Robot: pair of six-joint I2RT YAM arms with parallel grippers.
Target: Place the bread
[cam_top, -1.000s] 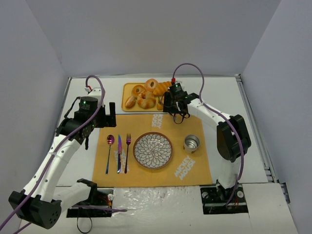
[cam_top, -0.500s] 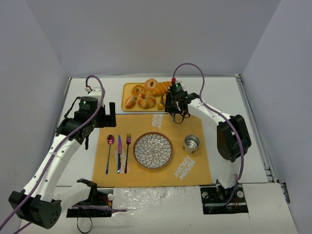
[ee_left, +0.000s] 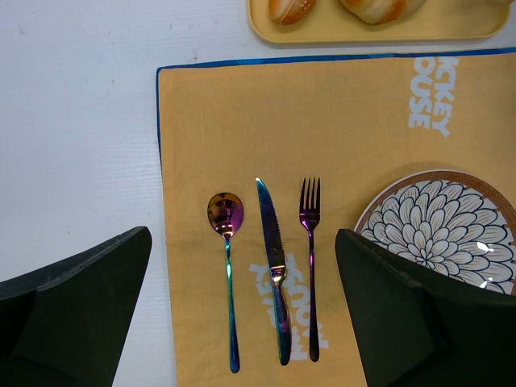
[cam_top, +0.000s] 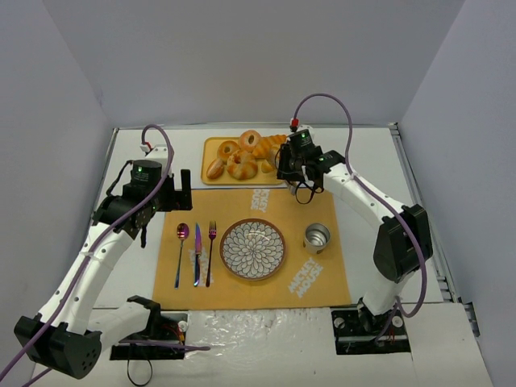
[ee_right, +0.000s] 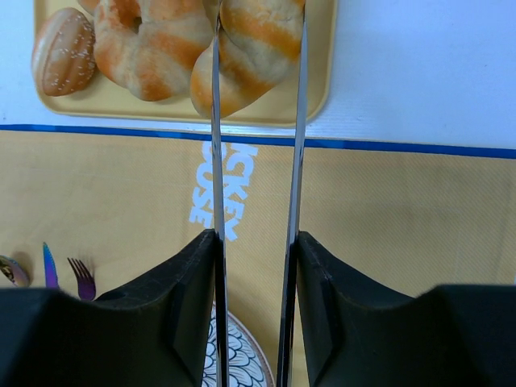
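The bread [ee_right: 256, 50], a small golden roll with pale stripes, lies at the right end of the yellow tray [ee_right: 316, 89]; it also shows in the top view [cam_top: 265, 168]. My right gripper [ee_right: 260, 20] hovers over it holding metal tongs with their long thin arms a roll's width apart. The left arm of the tongs crosses in front of the roll, and the right one lines up with its right edge. In the top view the right gripper [cam_top: 285, 166] is at the tray's right end. The patterned plate [cam_top: 226, 250] sits empty on the orange placemat. My left gripper [ee_left: 243, 242] is open and empty above the cutlery.
The tray [cam_top: 208, 157] also holds ring pastries [cam_top: 242, 165], a deeper-orange croissant [cam_top: 270, 145] and a seeded bun [cam_top: 215, 168]. A spoon [ee_left: 226, 242], knife [ee_left: 272, 250] and fork [ee_left: 310, 242] lie left of the plate. A metal cup [cam_top: 316, 238] stands to its right.
My right arm has stretched out and its elbow has swung right, carrying the gripper a little further back over the tray's right end. The left arm has not moved.
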